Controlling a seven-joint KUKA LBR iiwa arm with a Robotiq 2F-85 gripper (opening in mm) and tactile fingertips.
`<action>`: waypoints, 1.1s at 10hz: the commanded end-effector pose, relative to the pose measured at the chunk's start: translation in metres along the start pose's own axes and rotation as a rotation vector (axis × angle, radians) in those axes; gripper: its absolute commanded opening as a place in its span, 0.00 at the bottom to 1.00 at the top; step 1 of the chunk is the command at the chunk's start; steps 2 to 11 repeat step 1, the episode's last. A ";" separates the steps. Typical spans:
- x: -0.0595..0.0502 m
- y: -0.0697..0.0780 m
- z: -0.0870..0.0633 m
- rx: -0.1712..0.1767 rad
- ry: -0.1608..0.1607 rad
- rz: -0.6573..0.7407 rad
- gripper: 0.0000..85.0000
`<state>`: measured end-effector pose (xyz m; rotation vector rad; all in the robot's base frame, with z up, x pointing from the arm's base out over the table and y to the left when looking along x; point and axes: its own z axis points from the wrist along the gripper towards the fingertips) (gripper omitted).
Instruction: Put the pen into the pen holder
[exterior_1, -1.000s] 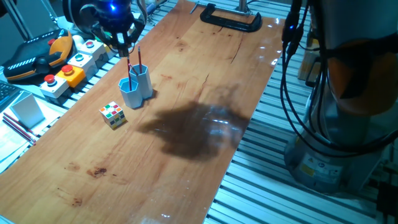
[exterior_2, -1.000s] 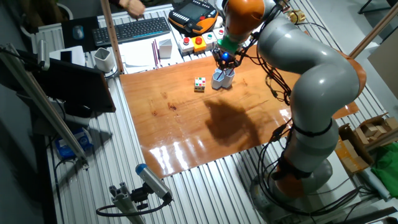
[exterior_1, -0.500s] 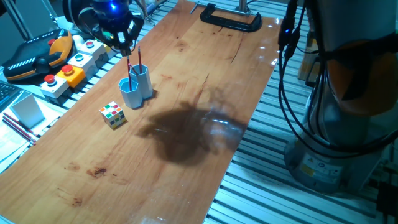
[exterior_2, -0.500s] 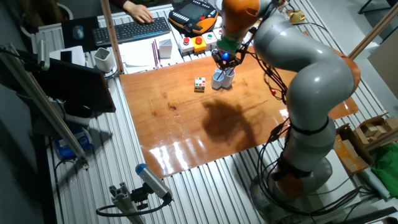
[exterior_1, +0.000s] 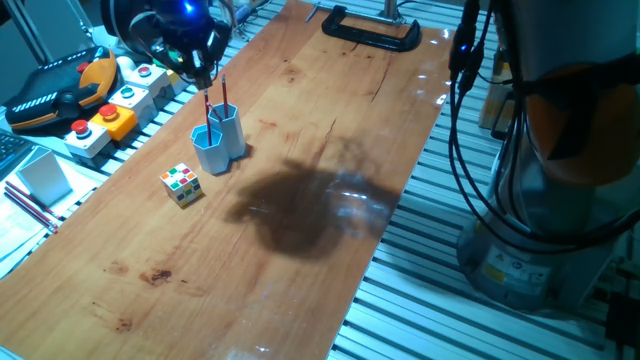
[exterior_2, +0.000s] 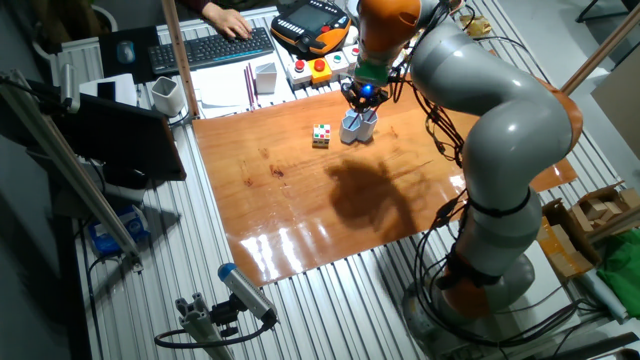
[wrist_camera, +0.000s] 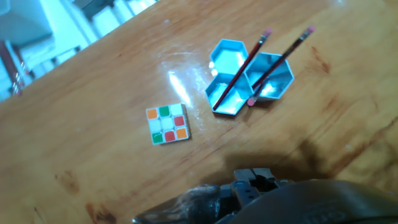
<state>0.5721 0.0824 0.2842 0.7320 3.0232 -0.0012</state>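
The light-blue pen holder (exterior_1: 218, 140) stands on the wooden table, and it shows from above in the hand view (wrist_camera: 249, 78). Three thin red pens lean in its tubes: one pen (wrist_camera: 241, 70) in the nearer tube, the other two pens in the tube beside it. From the side, two of the pens (exterior_1: 207, 108) (exterior_1: 224, 92) stick out well above the holder. My gripper (exterior_1: 200, 72) hangs just above the pen tops, shut and holding nothing. It is also seen from the other side (exterior_2: 365, 92) over the holder (exterior_2: 358, 125).
A small colour cube (exterior_1: 181, 184) (wrist_camera: 166, 123) lies left of the holder. A button box (exterior_1: 110, 105) and a teach pendant (exterior_1: 55, 90) sit beyond the table's left edge, near a white box (exterior_1: 45, 175). A black clamp (exterior_1: 370, 30) grips the far end.
My gripper has turned slightly in place above the holder. The pens stay where they were in the tubes.
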 end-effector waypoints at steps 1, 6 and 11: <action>0.000 0.000 0.000 -0.008 0.002 -0.245 0.01; 0.000 0.000 0.000 -0.008 0.002 -0.245 0.01; 0.000 0.000 0.000 -0.008 0.002 -0.245 0.01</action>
